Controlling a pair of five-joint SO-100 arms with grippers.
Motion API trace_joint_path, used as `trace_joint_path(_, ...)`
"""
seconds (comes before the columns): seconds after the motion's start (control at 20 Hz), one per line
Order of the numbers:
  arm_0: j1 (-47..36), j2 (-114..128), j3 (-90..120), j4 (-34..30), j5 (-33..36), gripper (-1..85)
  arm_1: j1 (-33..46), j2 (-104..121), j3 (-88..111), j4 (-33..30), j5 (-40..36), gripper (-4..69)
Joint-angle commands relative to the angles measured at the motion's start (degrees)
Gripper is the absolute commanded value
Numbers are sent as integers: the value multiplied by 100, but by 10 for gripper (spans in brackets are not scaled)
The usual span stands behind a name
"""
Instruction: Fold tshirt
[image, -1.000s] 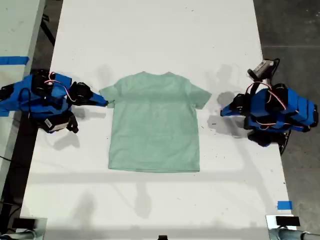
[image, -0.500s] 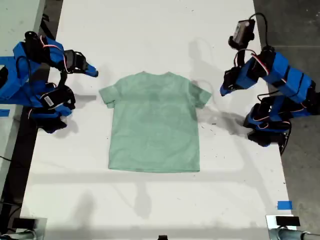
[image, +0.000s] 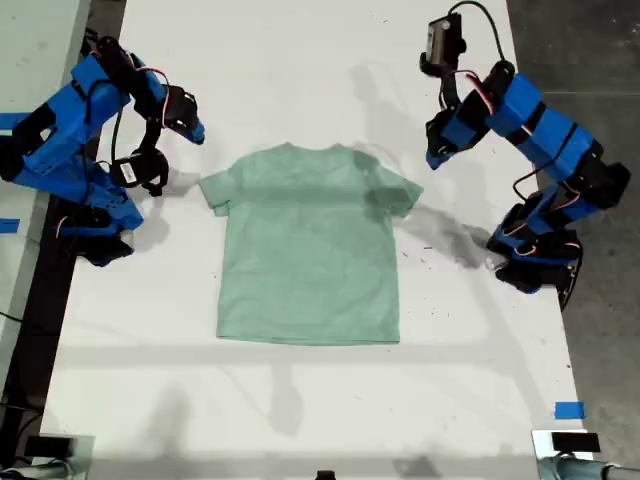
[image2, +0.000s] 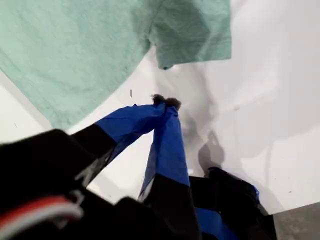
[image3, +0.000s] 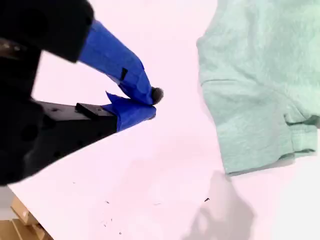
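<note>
My first gripper (image2: 165, 102) and second gripper (image3: 150, 102), both clenched empty, flank the pale mint-green cloth tshirt (image: 310, 245); descending closed risks bunching its sleeves.

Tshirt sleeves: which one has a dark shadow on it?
The exterior view's right sleeve; shadow darkens it, the other sleeve is evenly pale.

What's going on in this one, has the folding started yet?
Not yet. The tshirt lies flat and unfolded on the white table. My first pincer hangs shut above the table beside the sleeve on the exterior view's right. My second pincer hangs shut near the sleeve on that view's left. Neither holds or touches the cloth.
</note>
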Motion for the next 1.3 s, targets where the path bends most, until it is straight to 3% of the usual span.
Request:
trace_joint_path(0.0,-18,0,-290,220,141,0,281,-44,-360,-149,-606,-15)
trace_joint_path(0.05,88,0,-272,264,123,0,343,-97,-369,-193,-817,-11)
trace_joint_path(0.15,439,-18,-141,272,-9,0,387,-246,-396,-220,-1125,77)
trace_joint_path(0.3,791,9,62,264,-316,1,387,-343,-360,-316,-1187,153)
trace_joint_path(0.4,809,202,158,255,-457,1,352,-360,-308,-422,-1134,279)
trace_joint_path(0.95,923,519,483,97,-756,1,492,-756,2505,-3349,-1529,307)
trace_joint_path(1.25,905,510,483,88,-756,0,809,-1819,2602,-3973,-1854,323)
